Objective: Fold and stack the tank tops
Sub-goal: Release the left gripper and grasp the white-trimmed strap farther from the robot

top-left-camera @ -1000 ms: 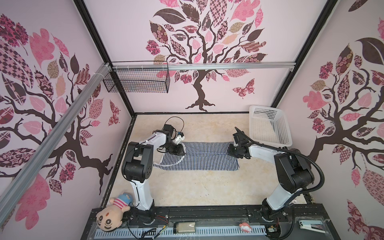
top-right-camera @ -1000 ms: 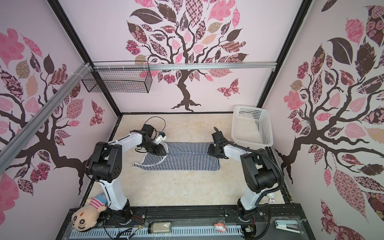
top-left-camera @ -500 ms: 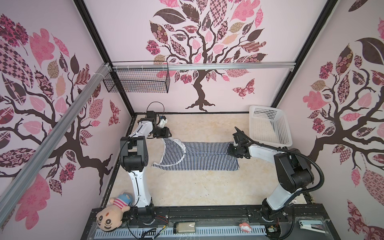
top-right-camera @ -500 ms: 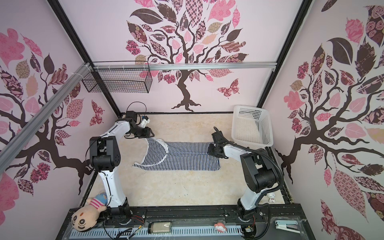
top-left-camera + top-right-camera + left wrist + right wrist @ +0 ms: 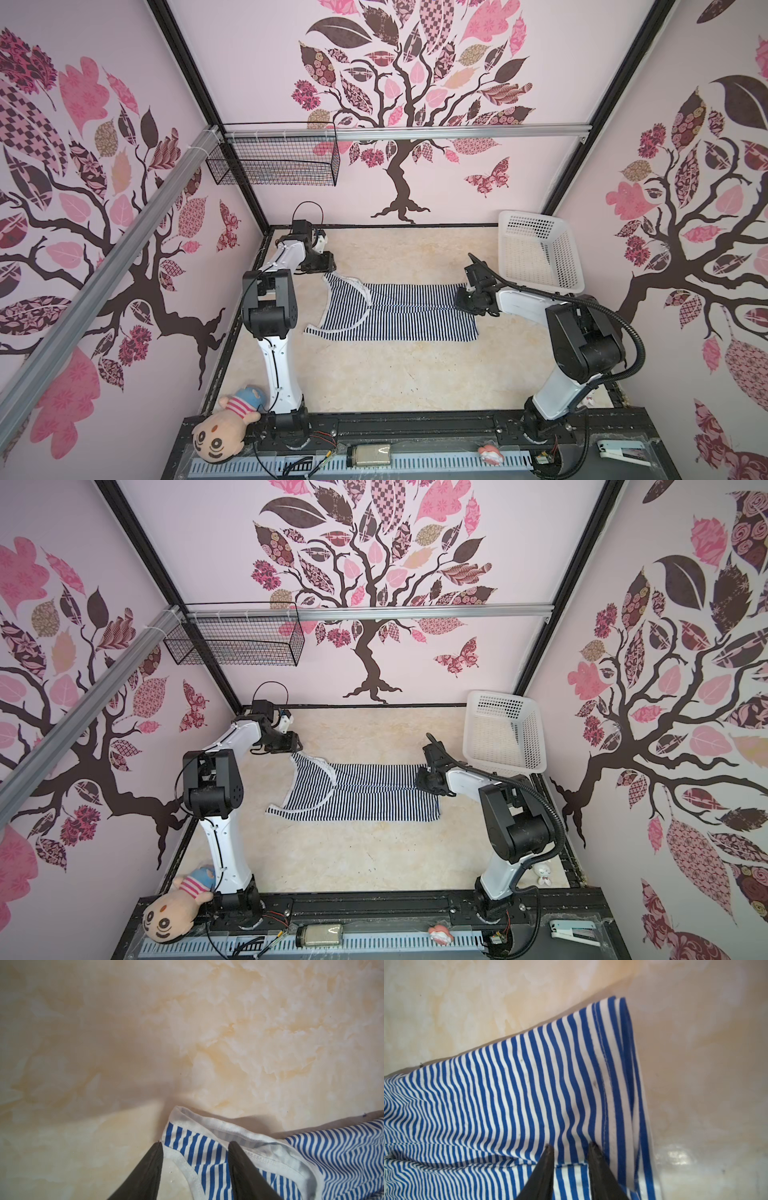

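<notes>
Marbled tabletop (image 5: 374, 374) | we see tank top (image 5: 411, 316) laid out | left gripper (image 5: 195, 1142) jaws apart astride its strap | right gripper (image 5: 570, 1144) jaws apart over its hem

A cream, marble-patterned tabletop (image 5: 374, 374) fills the booth floor in both top views. A soft tank top (image 5: 415, 316) with thin navy and white stripes lies flat across its middle, its white-edged neck end to the left and its hem to the right. A white perforated plastic basket (image 5: 540, 253) sits in the far right corner, well apart from a small white figurine (image 5: 543, 875) at the near right edge.
</notes>
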Motion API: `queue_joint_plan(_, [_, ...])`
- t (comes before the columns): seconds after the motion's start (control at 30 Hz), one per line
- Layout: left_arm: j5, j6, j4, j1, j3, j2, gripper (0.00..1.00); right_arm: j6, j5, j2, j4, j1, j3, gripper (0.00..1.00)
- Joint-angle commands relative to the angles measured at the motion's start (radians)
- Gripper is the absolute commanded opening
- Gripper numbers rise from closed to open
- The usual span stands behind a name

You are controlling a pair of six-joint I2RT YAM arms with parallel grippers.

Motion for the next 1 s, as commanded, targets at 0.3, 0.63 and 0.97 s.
queue_joint_plan(0.3, [-0.001, 0.024, -0.024, 0.002, 0.132, 0.13, 0.51, -0.007, -0.003, 0.043, 0.0, 0.002, 0.027, 0.31])
queue_joint_plan(0.63, [0.044, 0.031, -0.017, 0.004, 0.102, 0.111, 0.29, -0.008, -0.003, 0.048, 0.002, 0.002, 0.028, 0.31])
queue_joint_plan(0.97, [0.038, 0.051, -0.038, 0.005, 0.09, 0.092, 0.1, -0.008, 0.0, 0.038, -0.003, 0.001, 0.024, 0.31])
